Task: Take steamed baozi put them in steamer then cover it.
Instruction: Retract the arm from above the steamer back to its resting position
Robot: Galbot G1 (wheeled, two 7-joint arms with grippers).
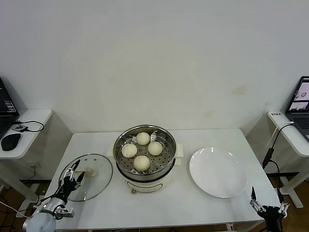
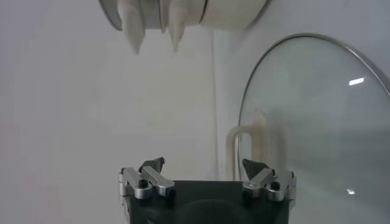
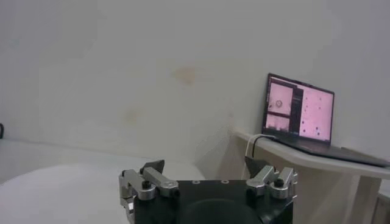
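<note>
One cover just beside open left end effector.

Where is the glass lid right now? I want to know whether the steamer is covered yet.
In the head view the cover lies flat on the table, left of the uncovered steamer, by the open left gripper.
</note>
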